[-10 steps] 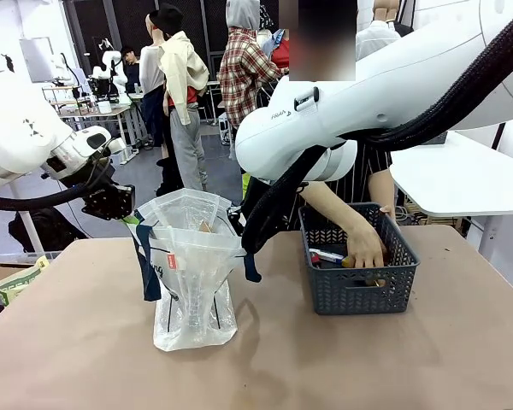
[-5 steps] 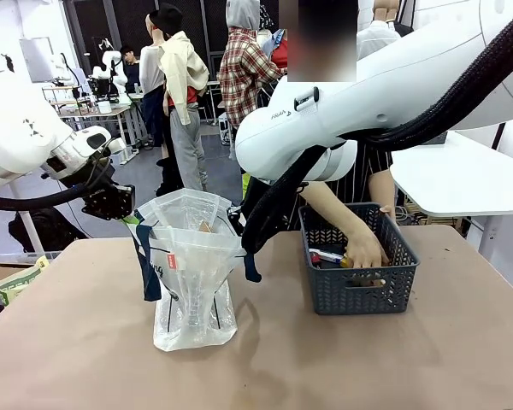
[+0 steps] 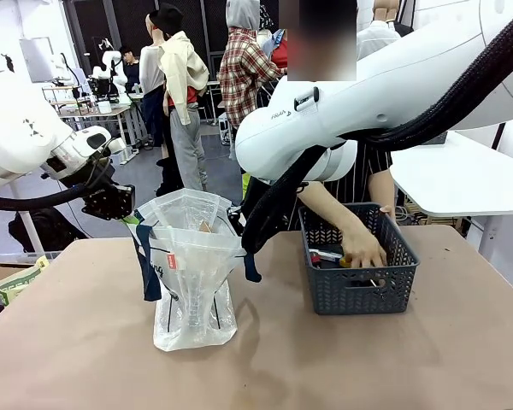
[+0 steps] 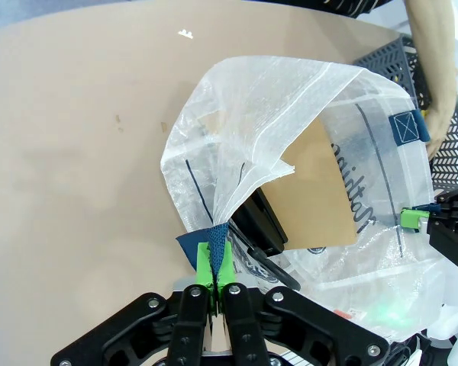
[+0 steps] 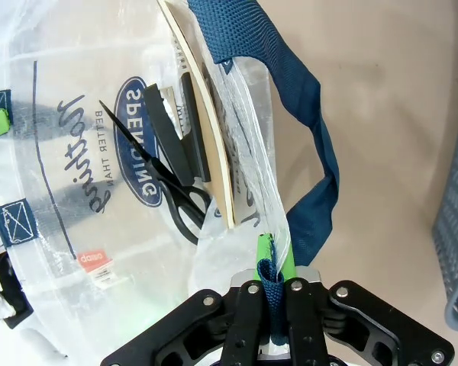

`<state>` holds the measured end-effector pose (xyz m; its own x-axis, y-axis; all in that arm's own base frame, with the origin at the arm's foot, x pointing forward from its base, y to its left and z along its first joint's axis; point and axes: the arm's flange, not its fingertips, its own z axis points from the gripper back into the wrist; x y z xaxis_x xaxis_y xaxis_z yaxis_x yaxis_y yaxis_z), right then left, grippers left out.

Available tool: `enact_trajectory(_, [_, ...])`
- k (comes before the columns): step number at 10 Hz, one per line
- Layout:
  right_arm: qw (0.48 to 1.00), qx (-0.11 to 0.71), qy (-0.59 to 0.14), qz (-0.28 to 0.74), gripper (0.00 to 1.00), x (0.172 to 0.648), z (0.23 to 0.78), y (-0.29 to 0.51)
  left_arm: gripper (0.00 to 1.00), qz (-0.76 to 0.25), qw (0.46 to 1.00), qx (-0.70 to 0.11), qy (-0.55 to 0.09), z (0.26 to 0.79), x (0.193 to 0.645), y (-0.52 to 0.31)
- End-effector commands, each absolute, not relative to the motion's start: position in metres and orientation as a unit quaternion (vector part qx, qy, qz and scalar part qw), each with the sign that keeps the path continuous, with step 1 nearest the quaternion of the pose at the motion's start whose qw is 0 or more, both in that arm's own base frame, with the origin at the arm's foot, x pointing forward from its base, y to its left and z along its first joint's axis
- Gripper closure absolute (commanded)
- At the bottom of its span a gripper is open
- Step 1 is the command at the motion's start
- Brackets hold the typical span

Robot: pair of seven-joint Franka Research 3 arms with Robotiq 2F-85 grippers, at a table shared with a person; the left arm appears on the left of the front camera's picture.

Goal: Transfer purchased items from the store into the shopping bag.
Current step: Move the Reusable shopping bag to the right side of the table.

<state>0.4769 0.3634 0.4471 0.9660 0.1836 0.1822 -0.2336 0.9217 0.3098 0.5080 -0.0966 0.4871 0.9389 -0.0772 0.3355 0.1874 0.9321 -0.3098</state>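
Note:
The shopping bag [image 3: 188, 265] stands open on the brown table, held by both grippers. My left gripper [image 3: 128, 218] is shut on its rim and navy handle [image 4: 217, 263]. My right gripper [image 5: 275, 265] is shut on the opposite navy strap [image 5: 305, 114]. A tan card [image 4: 320, 191] and black scissors [image 5: 172, 191] lie inside the bag. The store basket [image 3: 355, 286] sits to the bag's right. A person's hand [image 3: 363, 248] reaches into it, beside a white-and-red piece [image 3: 325, 254] and a yellow item [image 3: 345, 262].
A white table [image 3: 462, 179] stands at the right behind the basket. A box with a green-printed packet [image 3: 13, 282] sits off the table's left edge. Bare tabletop [image 3: 325, 367] stretches in front of the bag and basket.
The person's hand has shifted slightly inside the basket. Both arms and the bag have stayed still.

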Motion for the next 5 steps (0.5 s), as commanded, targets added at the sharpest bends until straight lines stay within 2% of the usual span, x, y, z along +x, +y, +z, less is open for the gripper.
enact_trajectory(1, [0.975,0.177,-0.070,0.114,1.00,0.4767,0.4464,0.3597,1.00,-0.067,0.969,-0.169,-0.164,0.4891,0.5062,-0.0952])
enact_trajectory(5, [0.975,0.177,-0.070,0.114,1.00,0.4767,0.4464,0.3597,1.00,-0.067,0.969,-0.169,-0.164,0.4891,0.5062,-0.0952])
